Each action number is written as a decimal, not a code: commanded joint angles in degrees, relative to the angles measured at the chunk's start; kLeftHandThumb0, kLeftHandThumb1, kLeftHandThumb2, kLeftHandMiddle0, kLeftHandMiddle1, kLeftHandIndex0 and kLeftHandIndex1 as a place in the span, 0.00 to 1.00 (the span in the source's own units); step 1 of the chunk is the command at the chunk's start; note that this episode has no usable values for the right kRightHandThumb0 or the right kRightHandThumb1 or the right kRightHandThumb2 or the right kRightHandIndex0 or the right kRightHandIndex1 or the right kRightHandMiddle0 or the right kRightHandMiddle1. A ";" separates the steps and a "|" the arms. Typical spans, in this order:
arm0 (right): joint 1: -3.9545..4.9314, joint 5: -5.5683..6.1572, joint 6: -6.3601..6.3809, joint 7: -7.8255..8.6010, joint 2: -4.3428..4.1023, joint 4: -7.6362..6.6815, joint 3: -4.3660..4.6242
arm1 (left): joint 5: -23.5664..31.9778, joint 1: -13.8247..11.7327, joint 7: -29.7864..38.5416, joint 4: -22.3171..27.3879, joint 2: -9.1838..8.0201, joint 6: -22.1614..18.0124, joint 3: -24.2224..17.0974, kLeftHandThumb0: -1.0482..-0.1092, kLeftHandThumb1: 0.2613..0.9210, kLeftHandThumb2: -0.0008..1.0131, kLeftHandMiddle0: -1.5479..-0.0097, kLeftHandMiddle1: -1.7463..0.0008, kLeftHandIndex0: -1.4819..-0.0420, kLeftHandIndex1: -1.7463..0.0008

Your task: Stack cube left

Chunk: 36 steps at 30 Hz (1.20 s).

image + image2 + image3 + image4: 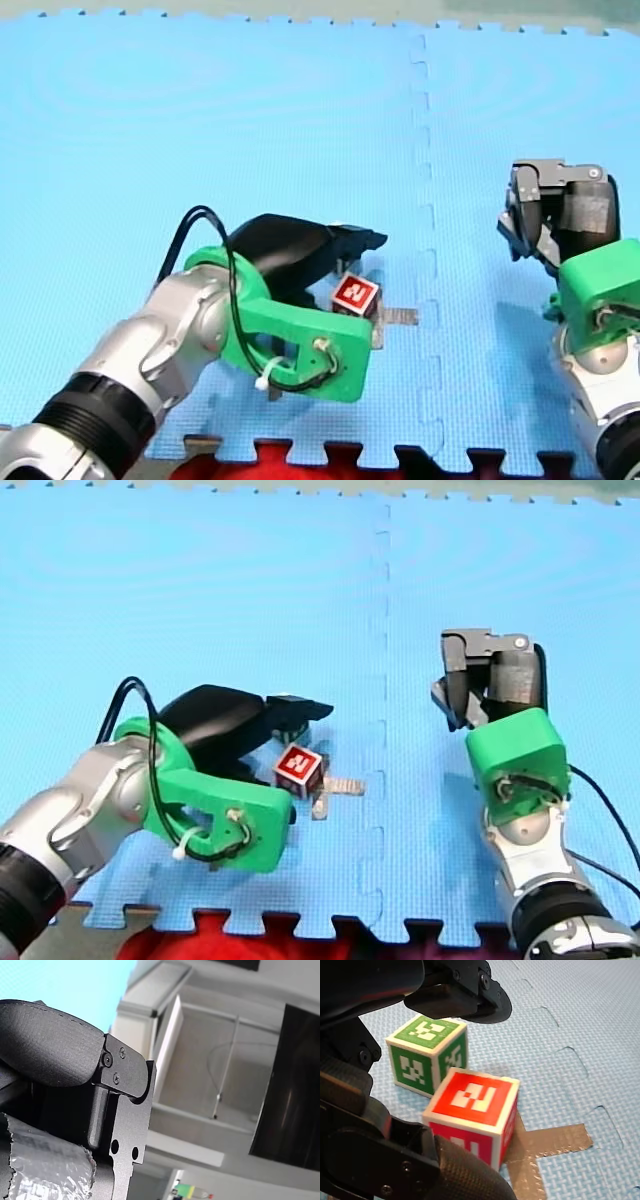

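Bracketing the red cube (472, 1110) on a grey tape cross (555, 1142), the left hand (225, 730) is uncurled and grips nothing. A green cube (427, 1052) sits just beside it. The right hand (490, 680), curled and empty, is at the right of the blue foam mat (200, 580).

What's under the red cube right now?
A grey tape cross on the blue mat. Two arms stick out from beneath the red cube; the rest is covered. The left hand flanks the cube, and the right hand is off to its right.
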<state>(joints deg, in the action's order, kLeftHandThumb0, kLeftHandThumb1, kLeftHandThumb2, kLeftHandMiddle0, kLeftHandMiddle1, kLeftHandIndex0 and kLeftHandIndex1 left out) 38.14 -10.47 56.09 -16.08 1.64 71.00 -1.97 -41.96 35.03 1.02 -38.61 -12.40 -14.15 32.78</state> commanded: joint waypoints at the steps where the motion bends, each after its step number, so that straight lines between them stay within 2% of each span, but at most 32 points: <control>1: -0.14 0.08 0.17 -0.31 -0.42 -0.08 -0.15 | -0.13 -0.38 -0.35 0.07 -1.07 -0.65 -0.04 0.00 0.97 0.02 0.33 0.00 0.72 0.98; 5: -0.27 0.23 0.08 -0.14 -0.73 -0.06 -0.23 | 0.69 -0.94 0.34 0.62 -3.26 -2.27 -0.99 0.00 0.99 0.02 0.33 0.00 0.71 0.98; 10: -0.41 0.64 0.06 0.50 -1.15 0.09 -0.58 | 3.60 -0.85 3.18 1.32 -5.85 -2.29 -3.86 0.00 1.00 0.03 0.35 0.00 0.71 0.98; 13: -0.49 1.09 0.12 1.13 -1.19 0.22 -0.94 | 4.33 -1.69 1.97 1.32 -8.15 -3.99 -5.41 0.00 1.00 0.04 0.37 0.00 0.71 0.99; 16: -0.58 2.45 0.39 3.16 -1.09 0.38 -1.67 | 6.23 -3.90 4.22 7.11 -11.29 -4.13 -7.94 0.00 1.00 0.05 0.41 0.00 0.71 0.99; 19: -0.65 3.13 0.43 4.25 -1.08 0.50 -2.06 | 8.45 -6.42 8.72 15.07 -13.59 -0.83 -10.69 0.00 1.00 0.05 0.43 0.00 0.70 0.99; 22: -0.68 3.33 0.35 4.74 -1.12 0.62 -2.24 | 9.57 -7.67 10.85 18.40 -14.30 1.63 -12.30 0.00 1.00 0.05 0.43 0.00 0.70 0.99; 29: -0.84 3.42 0.15 5.40 -1.19 0.74 -2.49 | 9.65 -9.44 11.90 20.64 -14.70 3.63 -13.44 0.00 0.99 0.03 0.44 0.00 0.71 1.00; 36: -0.82 3.18 -0.18 5.15 -1.25 0.86 -2.44 | 8.64 -9.92 12.80 22.04 -15.09 5.04 -13.49 0.00 0.99 0.02 0.44 0.00 0.71 1.00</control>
<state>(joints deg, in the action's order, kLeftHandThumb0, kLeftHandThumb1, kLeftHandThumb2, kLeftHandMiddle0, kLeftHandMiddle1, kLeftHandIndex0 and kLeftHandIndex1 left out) 37.41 -7.25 56.04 -10.73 0.64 71.77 -4.32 -33.13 25.33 13.68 -16.82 -27.09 -9.36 19.54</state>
